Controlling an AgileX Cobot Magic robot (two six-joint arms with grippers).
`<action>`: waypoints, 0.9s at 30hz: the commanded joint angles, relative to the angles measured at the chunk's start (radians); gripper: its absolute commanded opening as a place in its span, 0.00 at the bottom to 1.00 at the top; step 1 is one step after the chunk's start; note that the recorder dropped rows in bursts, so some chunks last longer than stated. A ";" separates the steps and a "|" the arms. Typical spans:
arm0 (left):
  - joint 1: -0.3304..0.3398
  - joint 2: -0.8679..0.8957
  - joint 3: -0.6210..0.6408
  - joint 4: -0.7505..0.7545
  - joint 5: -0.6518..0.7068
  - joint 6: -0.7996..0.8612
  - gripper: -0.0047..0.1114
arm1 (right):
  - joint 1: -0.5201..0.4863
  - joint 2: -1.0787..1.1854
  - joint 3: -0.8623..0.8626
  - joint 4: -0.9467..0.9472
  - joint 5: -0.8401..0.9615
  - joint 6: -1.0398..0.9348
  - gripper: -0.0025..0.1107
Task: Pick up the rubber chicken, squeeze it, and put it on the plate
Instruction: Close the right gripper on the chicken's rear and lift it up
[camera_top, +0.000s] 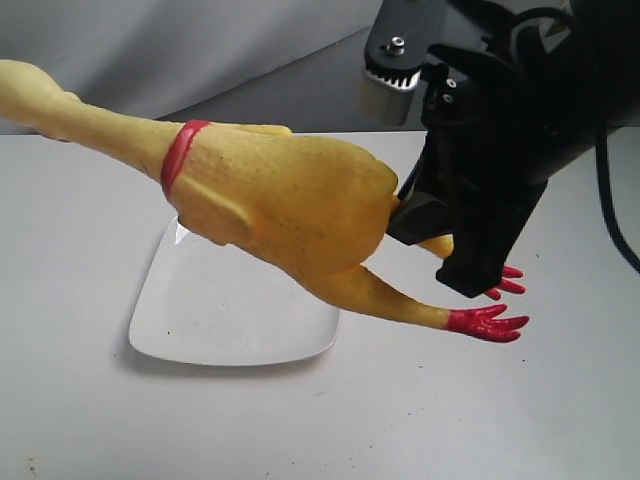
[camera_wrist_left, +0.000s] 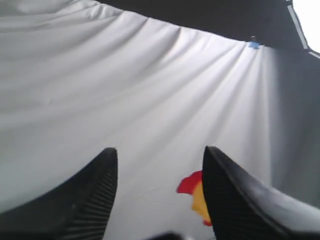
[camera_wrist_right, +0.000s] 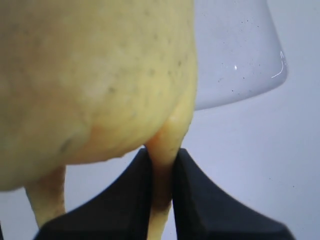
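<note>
Your left gripper (camera_wrist_left: 160, 154) is half open and holds nothing. A bit of the rubber chicken (camera_wrist_left: 196, 192) peeks out beside one finger. I think this gripper has no job right now.

The chicken's fat body is up in the air, so it can go down on the plate (camera_top: 200, 325). The plate lies lower than your right gripper (camera_wrist_right: 162, 162), out past its fingers. That gripper is almost closed, pinching a thin yellow bit at the chicken's back end to carry it. The red feet (camera_top: 487, 322) dangle just below it.

Count: one chicken, one plate, two red feet, two grippers.
</note>
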 joint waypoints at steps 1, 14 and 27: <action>0.002 -0.003 0.004 0.343 -0.162 -0.213 0.56 | 0.004 -0.006 0.001 0.034 -0.024 0.004 0.02; 0.002 0.189 -0.166 0.994 -0.508 -0.496 0.94 | 0.004 -0.006 0.001 0.062 -0.022 0.014 0.02; 0.002 0.210 -0.187 0.974 -0.765 -0.635 0.94 | 0.004 -0.006 0.001 0.079 -0.022 0.012 0.02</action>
